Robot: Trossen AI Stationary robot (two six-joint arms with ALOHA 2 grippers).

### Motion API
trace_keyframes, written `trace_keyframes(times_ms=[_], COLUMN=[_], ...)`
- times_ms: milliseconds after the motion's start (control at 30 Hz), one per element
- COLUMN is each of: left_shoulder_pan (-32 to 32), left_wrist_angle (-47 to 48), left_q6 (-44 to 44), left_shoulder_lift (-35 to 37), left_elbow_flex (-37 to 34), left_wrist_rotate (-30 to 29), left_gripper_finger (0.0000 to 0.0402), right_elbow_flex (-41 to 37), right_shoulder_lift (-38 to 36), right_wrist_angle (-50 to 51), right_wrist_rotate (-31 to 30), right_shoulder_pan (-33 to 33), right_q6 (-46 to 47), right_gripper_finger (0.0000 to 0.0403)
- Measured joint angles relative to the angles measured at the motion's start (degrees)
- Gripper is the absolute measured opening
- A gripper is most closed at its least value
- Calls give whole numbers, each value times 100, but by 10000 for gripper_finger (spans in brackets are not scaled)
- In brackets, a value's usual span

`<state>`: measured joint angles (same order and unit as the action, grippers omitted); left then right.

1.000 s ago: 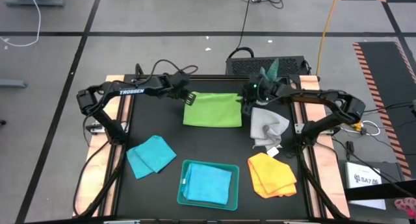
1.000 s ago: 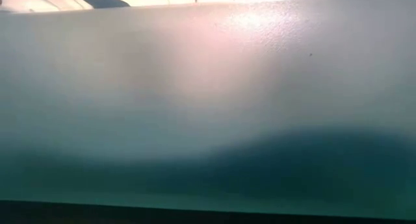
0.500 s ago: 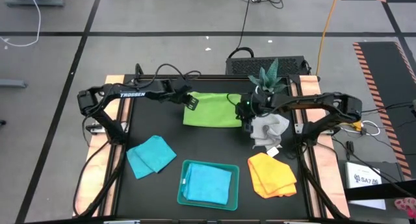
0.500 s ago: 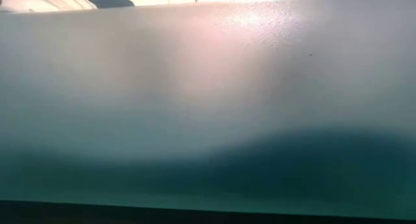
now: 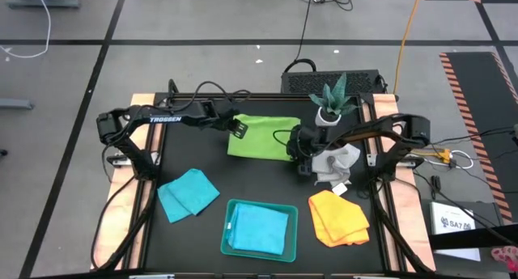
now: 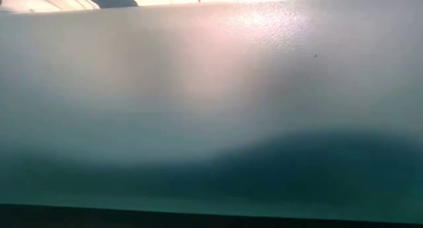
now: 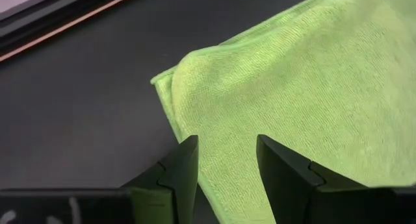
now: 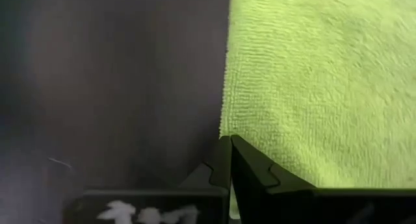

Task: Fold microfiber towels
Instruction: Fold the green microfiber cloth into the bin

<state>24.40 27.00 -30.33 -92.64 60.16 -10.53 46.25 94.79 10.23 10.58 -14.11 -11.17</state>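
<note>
lime green towel (image 5: 264, 137): spread flat at the far middle of the table, folded once by the look of it, long edge running side to side. Clearly the one being worked, since both arms sit at its ends.
left gripper (image 7: 224, 160): parked over the towel's far-left corner, fingers apart and straddling the hem. Probably lined up to pinch that corner for the next fold, nothing pinched yet.
right gripper (image 8: 230, 160): fingers pressed together right at the towel's edge on the right end. Looks like a pinch on the hem, but can't tell whether any cloth is actually caught.
other towels: turquoise towel (image 5: 188, 194) loose at near left, another turquoise one (image 5: 257, 229) in the teal tray (image 5: 227, 217), yellow-orange towel (image 5: 338, 216) near right, grey-white towel (image 5: 340, 159) crumpled just beside the right arm.
hidden stuff: low view totally blocked by a blurry teal surface, useless here. Right fingertips hidden under the arm in the high view. Potted plant (image 5: 333, 98) behind, irrelevant.
</note>
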Motion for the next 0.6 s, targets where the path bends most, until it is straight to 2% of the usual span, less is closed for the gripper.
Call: trace_keyframes(times_ms=[233, 600], left_shoulder_pan=[0, -33], left_wrist_angle=[0, -87], left_q6=[-22, -156], left_shoulder_lift=[1, 2], left_elbow_flex=[0, 0], left_wrist_rotate=[1, 149], left_gripper_finger=[157, 157], right_elbow_flex=[-6, -34], right_shoulder_lift=[-65, -592], right_wrist_angle=[279, 1262], right_wrist_rotate=[191, 168], right_shoulder_pan=[357, 373], right_q6=[9, -5], right_gripper_finger=[0, 0])
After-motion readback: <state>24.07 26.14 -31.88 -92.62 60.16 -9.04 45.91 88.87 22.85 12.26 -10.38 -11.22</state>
